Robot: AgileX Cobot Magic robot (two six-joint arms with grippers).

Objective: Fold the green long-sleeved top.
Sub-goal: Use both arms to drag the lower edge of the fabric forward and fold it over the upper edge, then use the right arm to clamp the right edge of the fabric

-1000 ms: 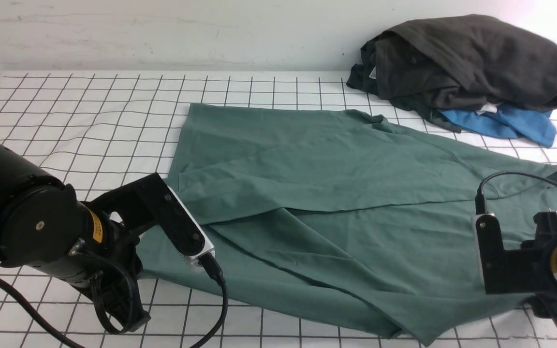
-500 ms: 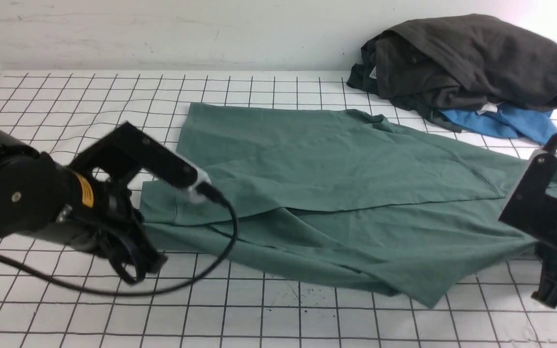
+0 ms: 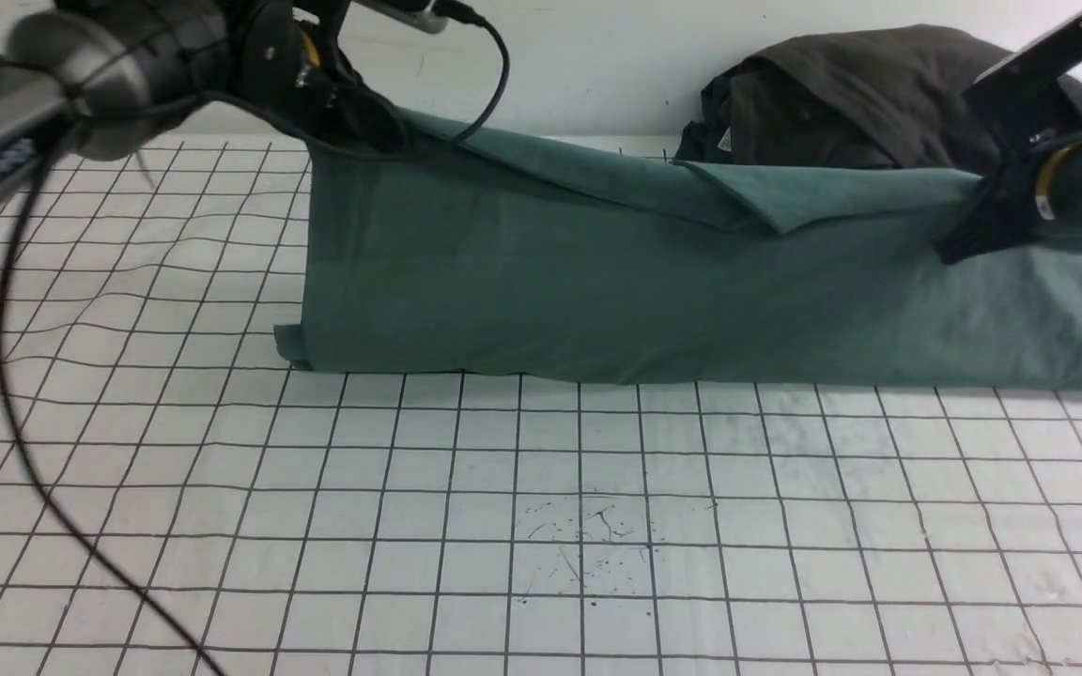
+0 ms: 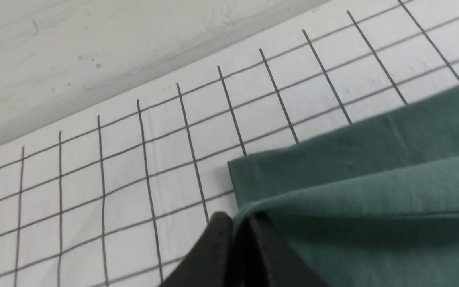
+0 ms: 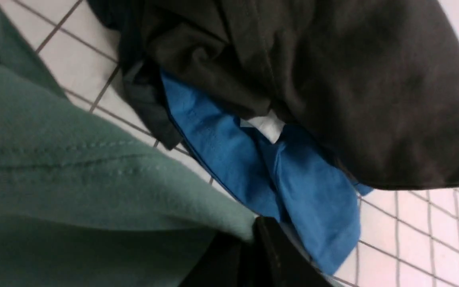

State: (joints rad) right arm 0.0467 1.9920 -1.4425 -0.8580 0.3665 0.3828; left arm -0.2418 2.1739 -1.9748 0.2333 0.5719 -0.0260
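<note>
Teal-green jersey: the green long-sleeved top (image 3: 597, 291) now stands like a curtain across the far half of the gridded sheet (image 3: 541, 582), with its lower fold resting on the sheet. A second ago it lay flat, with both arms low at its near edge. That edge has since been carried up and back.

Left gripper (image 3: 363, 122) is clenched on one end of the raised edge (wrist view shows fabric nipped between the jaws). Right gripper (image 3: 973, 235) likewise pinches the other end, close by the dark garment (image 3: 860, 103) and blue garment (image 5: 253, 167).

Judgement: lengthwise fold roughly half done; the edge is not yet laid down.

Surface: white sheet, black grid, rippled at the left, ink specks (image 3: 588, 535) front centre. Plain pale wall (image 3: 579, 66) behind.
</note>
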